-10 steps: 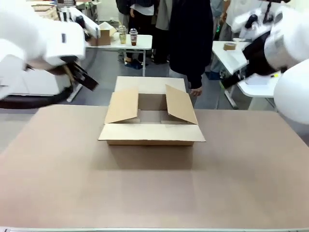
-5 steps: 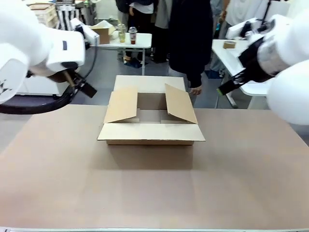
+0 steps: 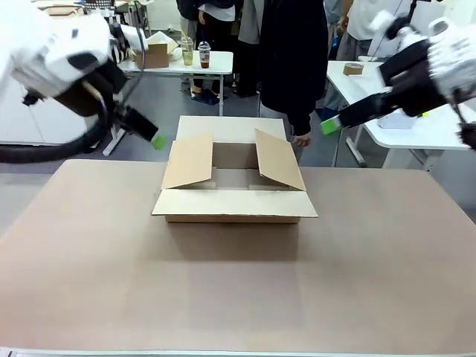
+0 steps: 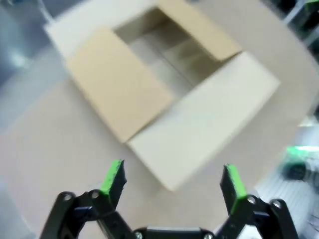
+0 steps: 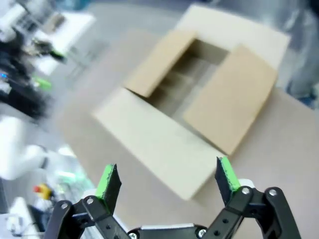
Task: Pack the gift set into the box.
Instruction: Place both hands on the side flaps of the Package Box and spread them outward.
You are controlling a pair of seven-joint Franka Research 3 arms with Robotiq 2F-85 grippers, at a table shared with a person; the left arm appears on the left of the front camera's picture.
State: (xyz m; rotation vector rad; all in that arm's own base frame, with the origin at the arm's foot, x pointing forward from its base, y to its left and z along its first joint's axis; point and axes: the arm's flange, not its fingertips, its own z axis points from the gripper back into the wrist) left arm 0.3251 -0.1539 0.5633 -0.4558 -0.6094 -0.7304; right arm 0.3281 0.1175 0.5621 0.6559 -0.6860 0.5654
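Note:
The large brown cardboard box stands at the table's far middle, its four flaps spread and its top open. What shows of its inside looks bare. The grey pouch, the small white item and the white perforated tray are out of view. My left gripper hovers above and left of the box, open and holding nothing. To the upper right of the box my right gripper also hangs in the air, open and with nothing in it. Both wrist views look down on the box.
A person in dark clothes stands just behind the box, one hand hanging near its far right corner. The brown table top stretches toward me. Far tables hold cups, a small cardboard box and a tape roll.
Both arms have swung: the left gripper moved right and down toward the box's left side, the right gripper moved left toward its right side. The box has not moved.

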